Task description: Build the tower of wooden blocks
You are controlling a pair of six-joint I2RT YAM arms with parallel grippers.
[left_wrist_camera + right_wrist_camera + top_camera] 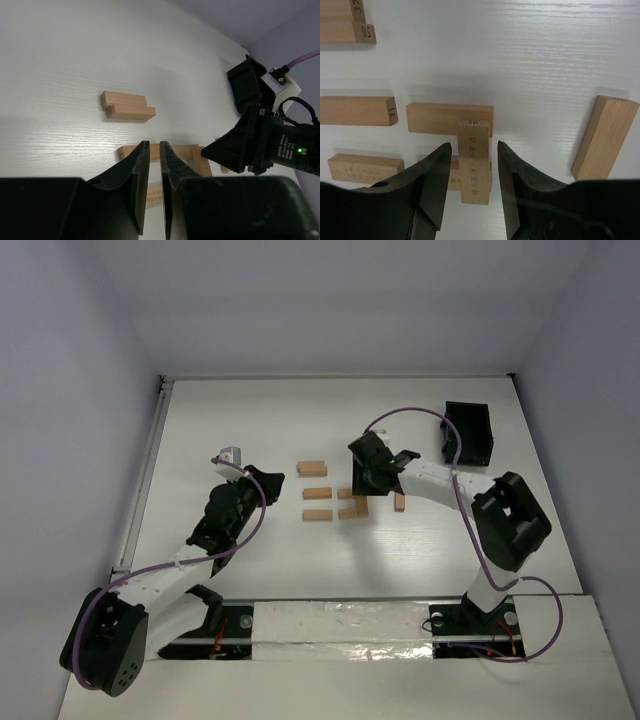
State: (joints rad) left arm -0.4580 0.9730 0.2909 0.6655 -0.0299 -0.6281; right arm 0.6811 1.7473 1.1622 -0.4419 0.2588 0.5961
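White tabletop (250,420), grained, with grey walls around it.

My right fingers (432,185) stand moderately apart, one on each side of block 36 (473,165). A thin gap shows at both flanks, so neither finger touches it. Block 36 lies crosswise on top of a long block (435,118) at its far end. Its near end sits over another block, which is mostly hidden behind my finger.

Left of this stack lie block 21 (355,111) and a printed block (365,167), each apart from it. Farther out is a touching pair (345,25), one of them marked 05. To the right a lone block (605,137) lies askew to the others, well apart from the stack.

My left fingers (137,175) are narrow, only a slim slit between them, and they hold nothing. They are to the left of the blocks and point toward them.

A black box (468,432) sits near the far right corner, beyond my right arm (450,485).
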